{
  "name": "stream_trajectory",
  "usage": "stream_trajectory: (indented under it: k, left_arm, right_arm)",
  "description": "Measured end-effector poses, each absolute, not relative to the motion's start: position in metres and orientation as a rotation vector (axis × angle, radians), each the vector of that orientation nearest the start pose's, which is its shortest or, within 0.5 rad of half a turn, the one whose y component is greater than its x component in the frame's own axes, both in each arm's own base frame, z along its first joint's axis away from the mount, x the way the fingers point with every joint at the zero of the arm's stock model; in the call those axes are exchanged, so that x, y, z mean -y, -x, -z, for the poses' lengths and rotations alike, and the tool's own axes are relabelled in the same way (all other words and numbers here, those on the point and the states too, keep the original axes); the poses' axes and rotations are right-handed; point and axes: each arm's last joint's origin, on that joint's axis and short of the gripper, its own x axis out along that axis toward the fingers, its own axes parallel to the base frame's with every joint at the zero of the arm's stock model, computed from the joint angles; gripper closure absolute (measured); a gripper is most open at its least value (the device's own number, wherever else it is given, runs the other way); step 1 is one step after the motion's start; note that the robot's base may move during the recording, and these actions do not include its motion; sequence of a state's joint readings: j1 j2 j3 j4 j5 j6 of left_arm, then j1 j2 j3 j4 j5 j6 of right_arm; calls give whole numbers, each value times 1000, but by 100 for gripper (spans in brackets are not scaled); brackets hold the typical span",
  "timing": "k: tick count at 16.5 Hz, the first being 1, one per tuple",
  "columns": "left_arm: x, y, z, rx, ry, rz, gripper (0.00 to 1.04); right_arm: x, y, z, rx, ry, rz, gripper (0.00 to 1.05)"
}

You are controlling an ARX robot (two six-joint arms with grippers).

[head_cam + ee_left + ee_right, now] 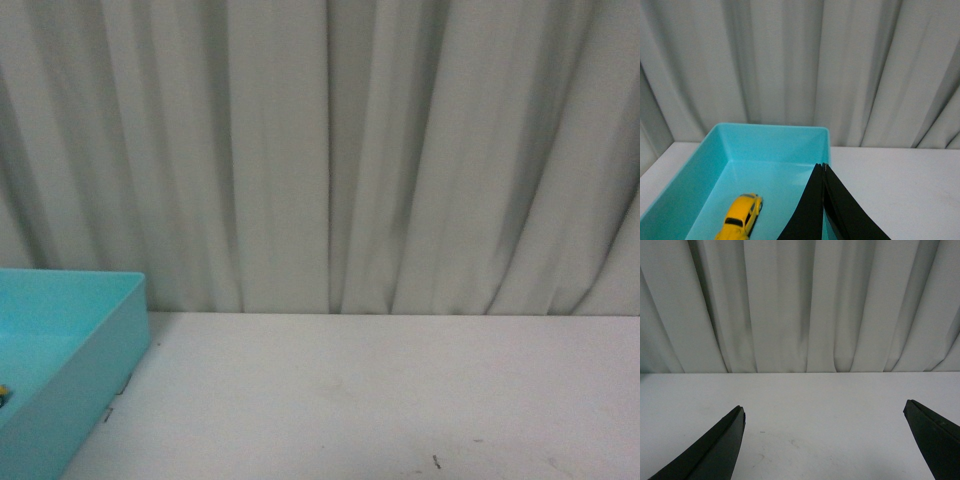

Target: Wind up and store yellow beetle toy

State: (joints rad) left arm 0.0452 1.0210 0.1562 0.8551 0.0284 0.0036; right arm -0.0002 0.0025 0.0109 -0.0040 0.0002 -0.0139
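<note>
Now left hand (823, 172) pinched closed above bin (770, 142); right hand (824, 412) spread wide.

White matte table (380, 390), flat, spanning the full width of the front view. Turquoise open-top bin (95, 350) resting directly on it at far left, partly out of frame. Small dark scuffs (436, 461) toward the near edge. Short marks (108, 413) just beside the bin wall.

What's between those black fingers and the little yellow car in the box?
Nothing: the left wrist view shows only bare floor of the blue box between the shut left fingers and the yellow car.
</note>
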Motion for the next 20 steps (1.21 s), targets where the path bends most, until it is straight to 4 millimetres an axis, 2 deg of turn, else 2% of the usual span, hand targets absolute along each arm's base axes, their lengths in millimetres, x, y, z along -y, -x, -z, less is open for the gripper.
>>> stream_trajectory:
  k: [1,4,6,13,20]
  left_arm:
    - [1,-174,-176,-16,-4,18,103]
    - [0,-158,-172,27,-3,-1,103]
    - [0,-149,-158,-44,-3,-1,103]
    - [0,-128,-169,7,-3,-1,103]
    - [0,-115,-170,12,-3,-1,103]
  right_arm:
    - [0,-97,-167,4,14,0,7]
    - [0,-97,-167,4,14,0,7]
    - [0,-97,-167,4,14,0,7]
    - [0,-97,-167,4,14,0,7]
    - [0,-97,-167,4,14,0,7]
